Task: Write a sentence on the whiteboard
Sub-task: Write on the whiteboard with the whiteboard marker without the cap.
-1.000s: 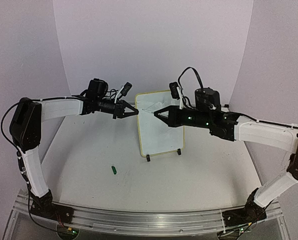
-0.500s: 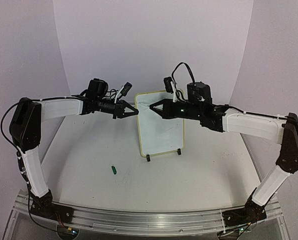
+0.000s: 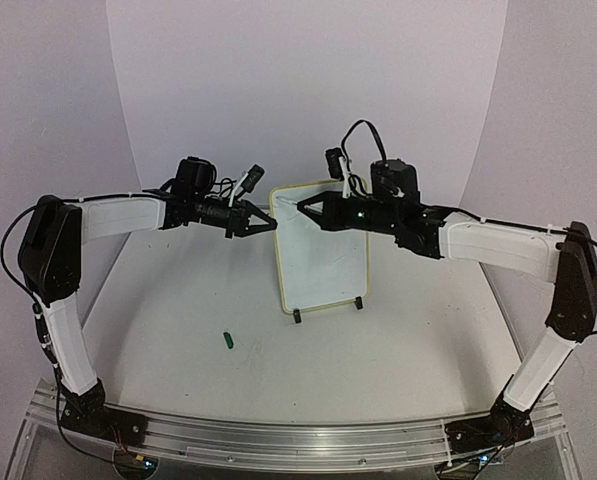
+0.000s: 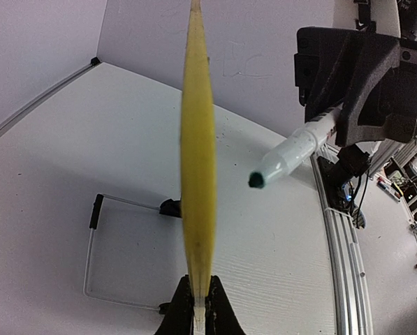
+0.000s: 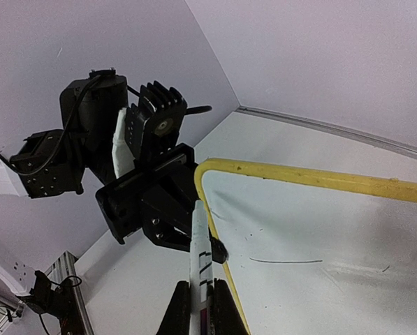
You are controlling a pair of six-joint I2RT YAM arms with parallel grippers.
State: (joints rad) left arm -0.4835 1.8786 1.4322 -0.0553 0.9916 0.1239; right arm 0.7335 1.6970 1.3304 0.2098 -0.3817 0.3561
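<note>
The whiteboard [image 3: 323, 255] stands upright on two black feet, its yellow frame [image 5: 299, 174] around a white face. My left gripper [image 3: 274, 225] is shut on the frame's upper left edge, seen edge-on in the left wrist view [image 4: 196, 174] with the jaws [image 4: 198, 307] clamped on it. My right gripper [image 3: 300, 208] is shut on a white marker [image 5: 200, 258]. Its green tip [image 4: 255, 181] hangs a little off the board face near the top left corner. No lettering shows, only one thin dark stroke [image 5: 285, 262] and some specks.
A small green marker cap [image 3: 227, 340] lies on the table left of the board's front. A wire stand [image 4: 93, 251] props the board from behind. Purple walls close in at the back and sides; a metal rail [image 3: 278, 435] runs along the near edge.
My right arm has moved up and to the left with the marker, closer to the board's top left corner. The left arm and board have not moved.
</note>
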